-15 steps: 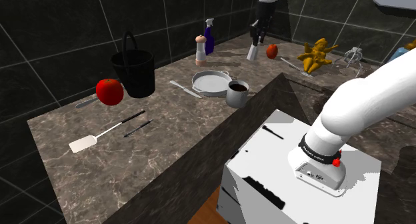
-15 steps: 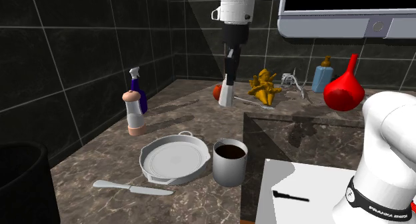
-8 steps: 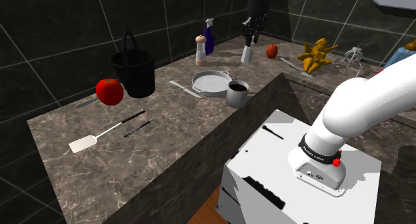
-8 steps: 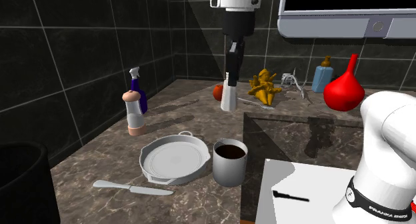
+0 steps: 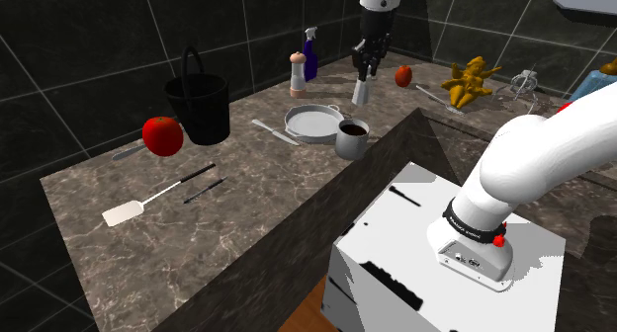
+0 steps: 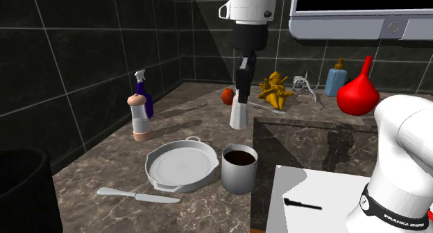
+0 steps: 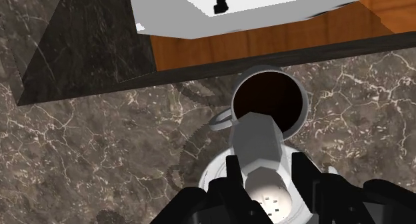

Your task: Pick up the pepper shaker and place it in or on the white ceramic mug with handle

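Note:
My gripper hangs high over the dark marble counter, shut on a pale grey pepper shaker that points down from the fingers. In the second exterior view the shaker hangs below the gripper, above and slightly behind the grey mug, which has a dark inside. The mug stands near the counter's front edge, beside the pan. In the wrist view both fingers clasp the shaker, and the mug lies just beyond its tip, handle turned to the left.
A round grey pan sits beside the mug, with a knife by it. A peach-based shaker and a blue spray bottle stand at the wall. A black bucket, a red apple and a golden-yellow figurine also share the counter.
The gripper has carried the shaker to the shoulder view's left and downward, from near the small red fruit toward the mug. Its grip stays shut on the shaker.

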`<state>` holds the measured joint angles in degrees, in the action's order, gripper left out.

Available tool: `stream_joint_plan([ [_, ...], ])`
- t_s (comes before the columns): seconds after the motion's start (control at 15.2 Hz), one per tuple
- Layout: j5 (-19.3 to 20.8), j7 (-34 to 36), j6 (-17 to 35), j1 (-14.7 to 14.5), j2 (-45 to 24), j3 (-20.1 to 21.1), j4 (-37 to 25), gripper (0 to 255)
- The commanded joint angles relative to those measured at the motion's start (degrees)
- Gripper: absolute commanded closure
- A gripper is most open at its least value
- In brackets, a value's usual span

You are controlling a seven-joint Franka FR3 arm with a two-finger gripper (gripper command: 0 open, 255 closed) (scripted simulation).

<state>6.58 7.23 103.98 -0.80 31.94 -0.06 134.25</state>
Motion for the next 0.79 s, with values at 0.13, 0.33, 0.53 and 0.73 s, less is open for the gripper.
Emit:
stream_joint_plan([
  [0.13, 0.15, 0.27, 3.15, 0.04, -0.15, -0.1, 2.98, 255],
  [0.33, 0.27, 0.52, 5.51, 0.06, -0.38, -0.14, 5.11, 255],
  [0.53, 0.39, 0.77, 7.91, 0.1, -0.75, -0.18, 7.15, 255],
  [0.73, 0.54, 1.03, 10.35, 0.14, -1.25, -0.21, 9.11, 255],
])
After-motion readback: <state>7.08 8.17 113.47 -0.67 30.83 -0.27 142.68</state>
